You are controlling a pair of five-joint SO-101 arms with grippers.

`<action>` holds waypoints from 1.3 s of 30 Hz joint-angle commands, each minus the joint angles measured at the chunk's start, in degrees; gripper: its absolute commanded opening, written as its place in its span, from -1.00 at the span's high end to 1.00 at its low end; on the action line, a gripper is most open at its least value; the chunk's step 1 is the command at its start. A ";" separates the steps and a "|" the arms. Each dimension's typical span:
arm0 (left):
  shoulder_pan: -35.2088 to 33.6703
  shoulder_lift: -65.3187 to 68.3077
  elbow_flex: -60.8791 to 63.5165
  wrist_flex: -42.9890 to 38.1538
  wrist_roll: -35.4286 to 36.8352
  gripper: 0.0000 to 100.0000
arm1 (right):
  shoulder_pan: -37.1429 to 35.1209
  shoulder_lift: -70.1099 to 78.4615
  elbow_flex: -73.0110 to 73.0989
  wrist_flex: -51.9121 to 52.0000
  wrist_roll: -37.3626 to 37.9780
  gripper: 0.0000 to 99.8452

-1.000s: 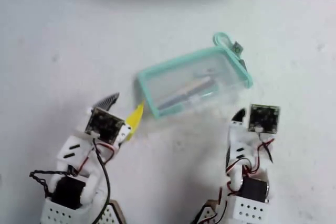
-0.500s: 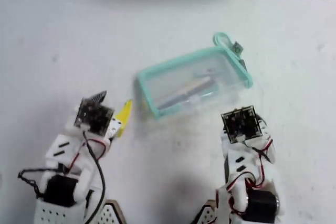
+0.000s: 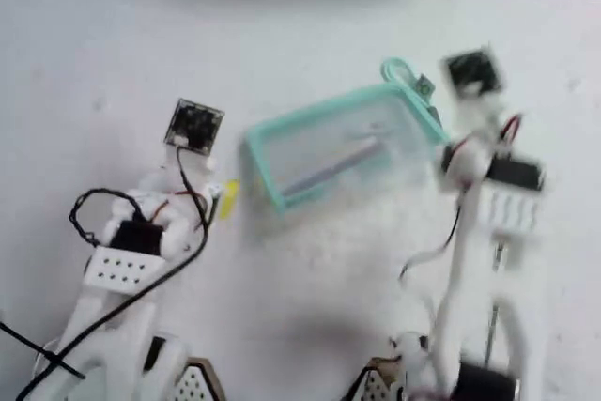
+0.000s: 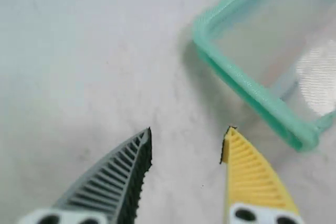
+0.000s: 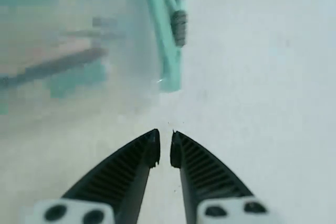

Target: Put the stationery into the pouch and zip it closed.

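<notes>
We count one pouch (image 3: 343,143), two arms and two grippers on one white table (image 3: 113,44). The pouch is clear with a teal rim; it lies about mid-table, slanted, its right end farther from the arms than its left end. At that far right end we count one teal loop (image 3: 399,69) with one small dark tab (image 3: 424,86) beside it. Whether the zip is closed we cannot tell.

The stationery is inside the pouch; from above it shows as one long pale stick (image 3: 338,164). In the right wrist view we make out one dark long shape (image 5: 52,66) and a teal patch (image 5: 73,85) through the wall. The clear wall hazes them, so we cannot count the pieces or name them.

The left arm (image 3: 131,241) lies left of the pouch; from above one yellow finger (image 3: 228,199) sticks out just beside the pouch's left end, and the grey one is hidden under the wrist. The left gripper (image 4: 189,132) stands wide, one grey and one yellow finger, holding nothing; the pouch's left corner lies near it, apart from both tips, and the rest of the pouch is cut off at that view's edge.

The right arm (image 3: 488,204) stretches along the pouch's right end. The right gripper (image 5: 164,145) has two black fingers drawn to a mere slit, holding nothing; its tips sit near the pouch's right corner, not touching it.
</notes>
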 commanded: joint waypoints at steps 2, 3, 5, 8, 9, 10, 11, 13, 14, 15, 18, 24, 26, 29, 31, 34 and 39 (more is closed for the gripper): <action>-0.57 -3.56 -2.99 -1.05 8.26 0.53 | 4.26 19.82 -20.31 0.48 -8.00 0.92; -0.57 -5.23 -2.02 -0.35 9.49 0.53 | 4.35 23.60 -23.12 0.48 -9.14 0.92; -0.48 -8.92 0.70 -0.70 9.05 0.53 | 4.26 30.55 -27.96 0.48 -10.64 0.92; -0.04 -14.90 7.12 -6.07 6.59 0.53 | 3.30 38.90 -33.23 0.48 -11.78 0.92; -0.04 -17.01 9.49 -8.44 5.89 0.53 | 2.86 41.10 -34.29 0.57 -11.69 0.92; -0.04 -19.12 11.78 -10.55 5.27 0.53 | 2.33 42.95 -35.08 0.57 -11.69 0.92; -0.04 -21.32 13.63 -11.78 4.92 0.53 | 1.98 44.53 -35.43 0.66 -11.69 0.92; 0.04 -25.63 15.74 -12.22 5.10 0.53 | 1.19 46.73 -35.87 1.19 -11.60 0.92; 0.13 -27.56 16.00 -11.25 5.19 0.53 | 0.84 47.43 -35.87 1.27 -11.52 0.92; 0.66 -29.14 16.09 -9.85 5.19 0.53 | 0.48 47.87 -35.60 1.36 -11.43 0.92; 4.09 -31.43 16.00 -6.59 4.92 0.53 | -1.01 48.40 -35.52 4.97 -11.25 0.92; 5.23 -31.34 14.68 -5.10 4.84 0.53 | -8.04 46.55 -35.52 13.76 -11.16 0.97; 5.23 -31.34 14.15 -4.31 4.75 0.53 | -10.86 45.58 -35.52 15.96 -11.16 0.96; 5.14 -31.34 14.15 -4.22 4.75 0.53 | -14.02 42.77 -35.52 18.77 -11.08 0.96; 5.14 -31.34 14.15 -4.22 4.57 0.53 | -15.43 39.78 -35.52 20.88 -8.88 0.96; 5.14 -31.34 14.15 -4.22 3.78 0.53 | -15.52 32.40 -35.52 21.58 -5.80 0.96; 3.38 -31.34 14.15 -4.66 3.96 0.53 | -12.62 25.54 -34.29 13.41 -8.26 0.96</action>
